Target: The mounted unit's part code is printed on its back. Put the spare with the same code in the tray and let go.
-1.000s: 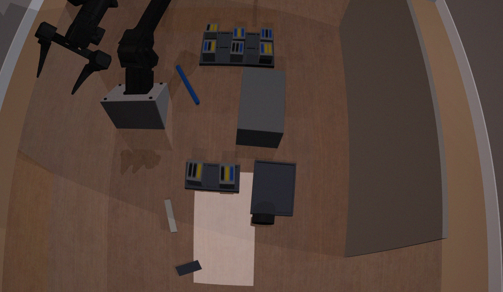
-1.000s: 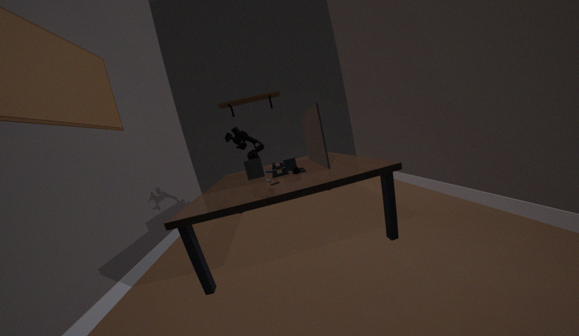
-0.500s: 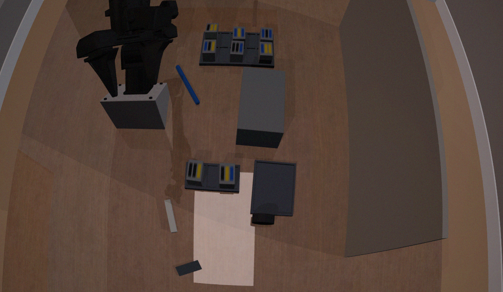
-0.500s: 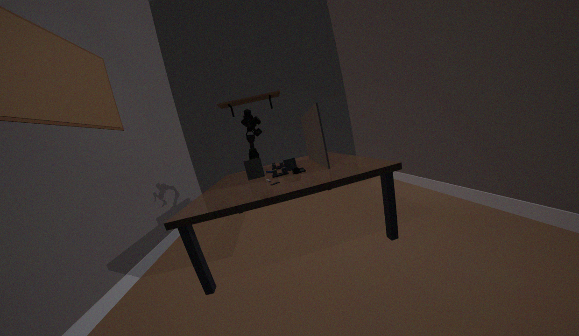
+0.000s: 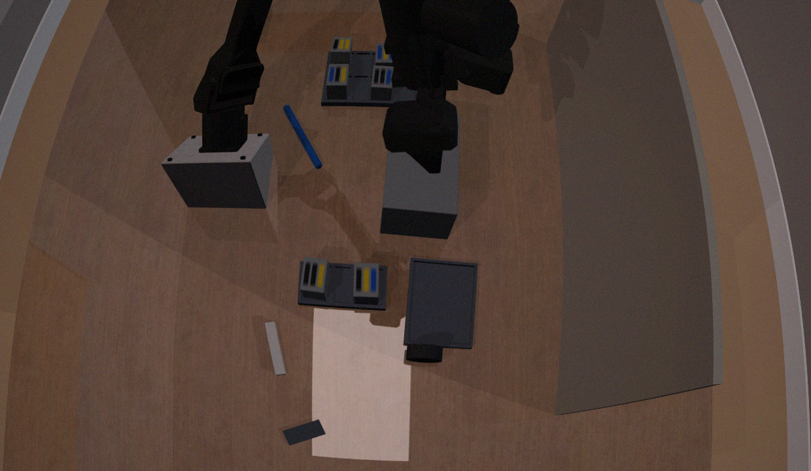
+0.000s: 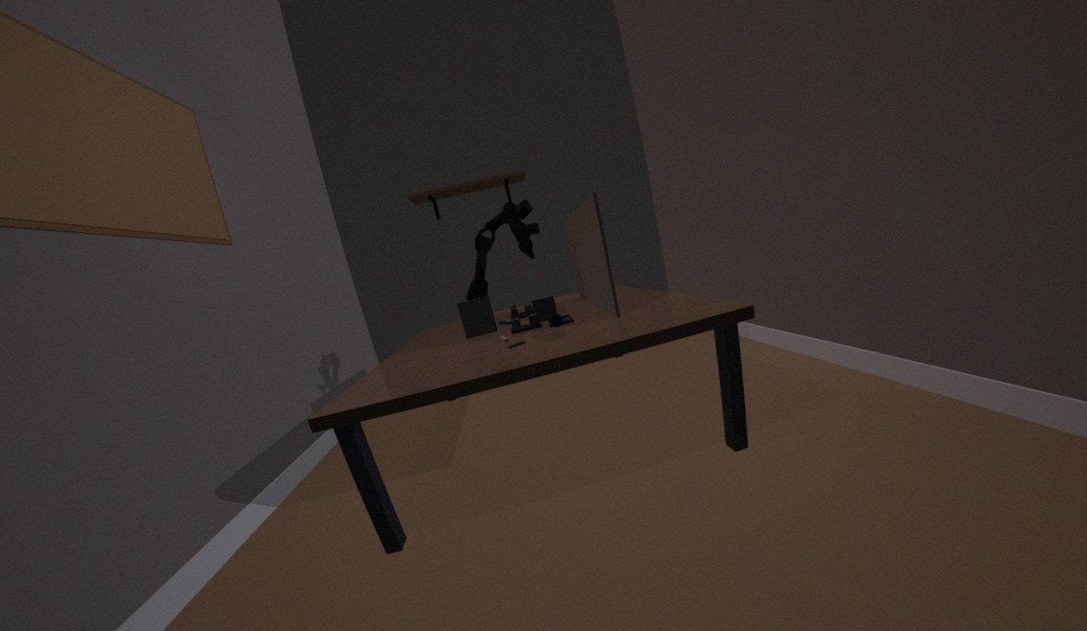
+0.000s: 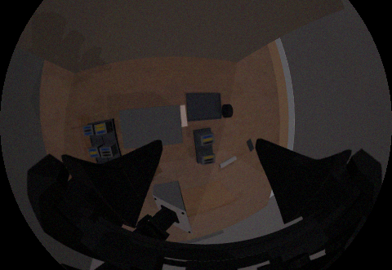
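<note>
My gripper (image 5: 433, 165) (image 6: 529, 255) (image 7: 210, 144) is open and empty, high above the table, with its fingers spread wide in the wrist view. The dark tray (image 5: 443, 310) (image 7: 203, 107) holds nothing. The near rack (image 5: 339, 288) (image 7: 199, 149) bears a spare striped black-black-yellow (image 5: 314, 277) (image 7: 207, 158) and one striped black-yellow-blue (image 5: 366, 282) (image 7: 207, 139). The far rack (image 5: 361, 89) (image 7: 97, 140) bears several striped spares, including a blue-black-yellow one (image 5: 338, 78); my arm hides part of this rack in the top view. I cannot identify the mounted unit, and no code on a back is readable.
A grey box (image 5: 421, 193) (image 7: 151, 126) stands between the racks' area and a tall panel (image 5: 636, 234). A black cylinder (image 5: 424, 353) (image 7: 227, 111) stands by the tray. A blue rod (image 5: 302, 136), white sheet (image 5: 361, 386) and two small bars lie about. The arm's base block (image 5: 221, 184) stands left.
</note>
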Controlling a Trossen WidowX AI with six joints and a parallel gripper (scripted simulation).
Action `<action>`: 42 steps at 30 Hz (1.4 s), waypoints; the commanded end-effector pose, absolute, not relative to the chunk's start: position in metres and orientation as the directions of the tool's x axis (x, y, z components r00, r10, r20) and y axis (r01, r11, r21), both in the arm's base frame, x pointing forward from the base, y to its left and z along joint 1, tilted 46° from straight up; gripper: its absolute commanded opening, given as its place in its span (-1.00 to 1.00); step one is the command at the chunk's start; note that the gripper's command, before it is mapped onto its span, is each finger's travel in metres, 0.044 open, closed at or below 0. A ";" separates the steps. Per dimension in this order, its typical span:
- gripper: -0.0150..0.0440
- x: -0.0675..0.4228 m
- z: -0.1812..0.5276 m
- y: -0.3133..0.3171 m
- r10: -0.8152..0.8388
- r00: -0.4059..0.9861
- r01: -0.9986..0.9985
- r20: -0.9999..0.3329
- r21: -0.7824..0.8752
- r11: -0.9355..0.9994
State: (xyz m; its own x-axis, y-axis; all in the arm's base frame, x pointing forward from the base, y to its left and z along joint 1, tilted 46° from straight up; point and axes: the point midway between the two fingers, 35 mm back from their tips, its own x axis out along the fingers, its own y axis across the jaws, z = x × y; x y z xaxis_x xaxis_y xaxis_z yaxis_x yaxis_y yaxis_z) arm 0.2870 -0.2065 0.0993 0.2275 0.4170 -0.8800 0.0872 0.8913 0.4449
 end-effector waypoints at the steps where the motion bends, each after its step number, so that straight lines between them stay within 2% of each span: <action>1: 1.00 0.337 0.093 -0.157 0.565 0.144 0.047 -0.812 0.576 0.816; 7: 1.00 0.380 0.083 -0.096 0.700 0.033 0.046 -0.714 0.700 0.712; 26: 1.00 0.381 0.084 -0.092 0.702 0.030 0.033 -0.711 0.703 0.711; 33: 1.00 0.357 0.143 -0.010 0.690 0.024 -0.495 -0.724 0.591 0.637; 38: 1.00 0.319 0.177 0.048 0.692 0.019 -0.819 -0.721 0.386 0.424; 42: 1.00 0.278 0.196 0.087 0.703 0.012 -0.967 -0.711 0.169 0.188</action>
State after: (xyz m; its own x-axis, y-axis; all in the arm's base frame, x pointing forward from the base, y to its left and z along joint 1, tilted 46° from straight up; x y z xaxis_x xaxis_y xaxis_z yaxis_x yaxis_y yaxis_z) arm 0.3095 0.0600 0.1844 0.0182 0.6919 -0.7218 -0.8694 0.3675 0.3303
